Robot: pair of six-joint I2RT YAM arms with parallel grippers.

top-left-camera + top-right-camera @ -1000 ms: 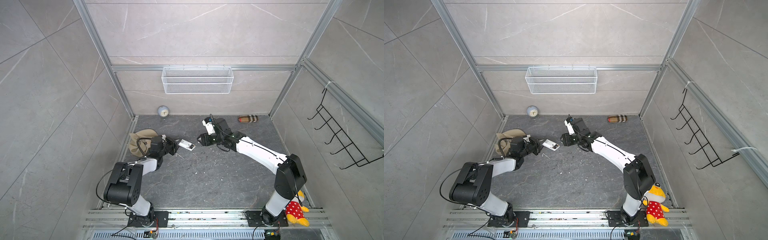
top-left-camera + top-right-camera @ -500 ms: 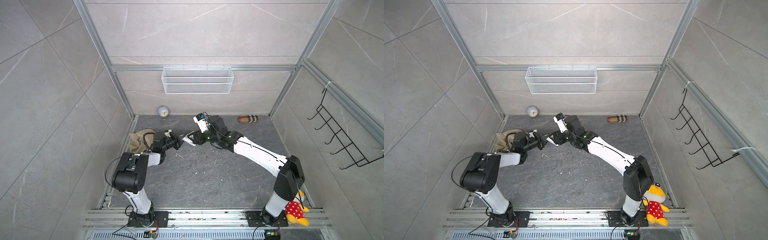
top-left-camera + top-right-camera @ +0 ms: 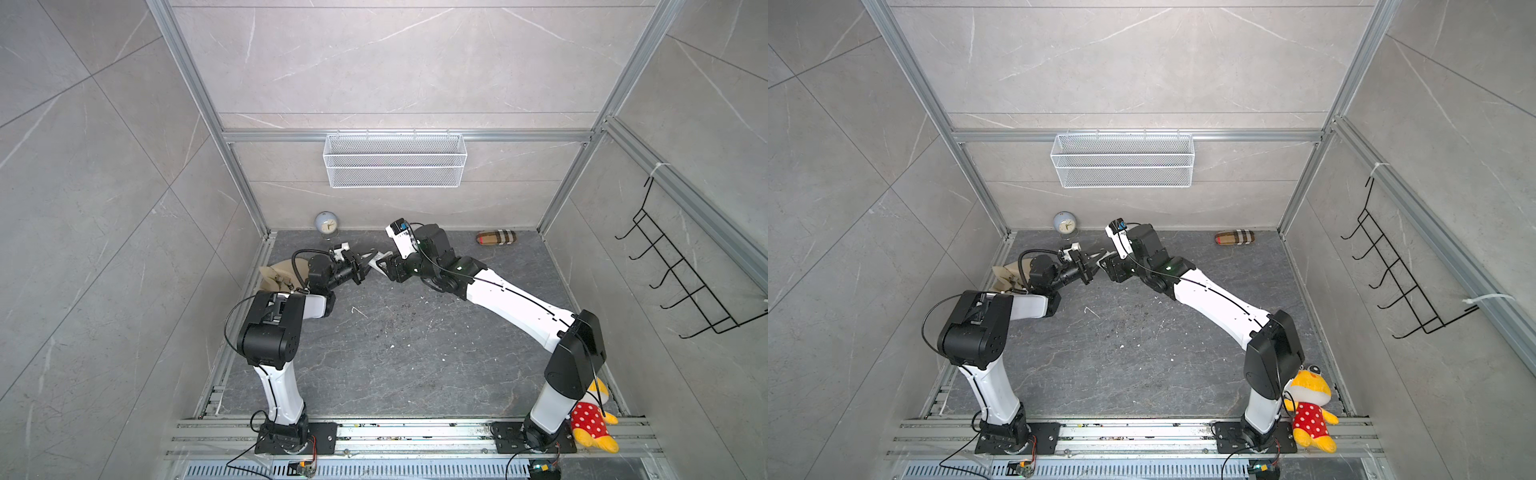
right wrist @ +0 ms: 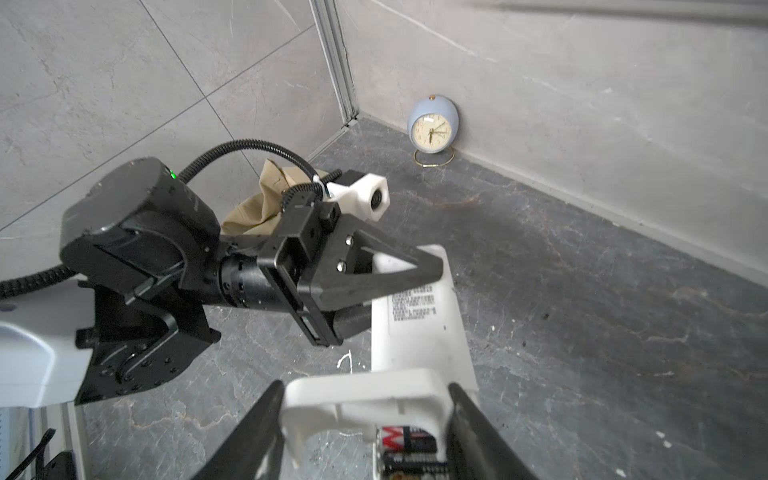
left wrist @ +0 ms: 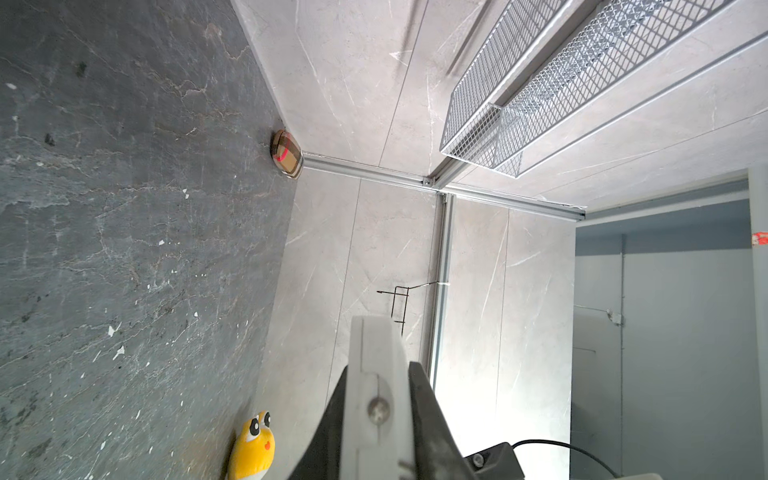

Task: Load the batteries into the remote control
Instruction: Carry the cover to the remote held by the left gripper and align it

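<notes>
The white remote control [image 4: 415, 332] is held off the floor, label side toward the right wrist camera. My left gripper [image 4: 399, 286] is shut on its far end; in the left wrist view the remote control [image 5: 374, 345] shows edge-on between the shut left gripper [image 5: 378, 374]. My right gripper [image 4: 365, 386] holds the white back cover [image 4: 365, 399], which sits at the remote's near end. Under the cover, the batteries [image 4: 409, 442] lie in the open compartment. In both top views the left gripper [image 3: 365, 266] and right gripper [image 3: 384, 266] meet at the remote [image 3: 1100, 255].
A round clock [image 3: 327, 224] stands by the back wall. Crumpled beige cloth [image 3: 278, 276] lies behind the left arm. A plaid pouch [image 3: 496, 238] is at the back right, a plush toy [image 3: 592, 424] by the right arm's base. A wire basket [image 3: 395, 160] hangs above.
The two grippers were apart a second ago. They have come together toward the back left and risen, the left carrying the remote, the right bringing the white cover to it.
</notes>
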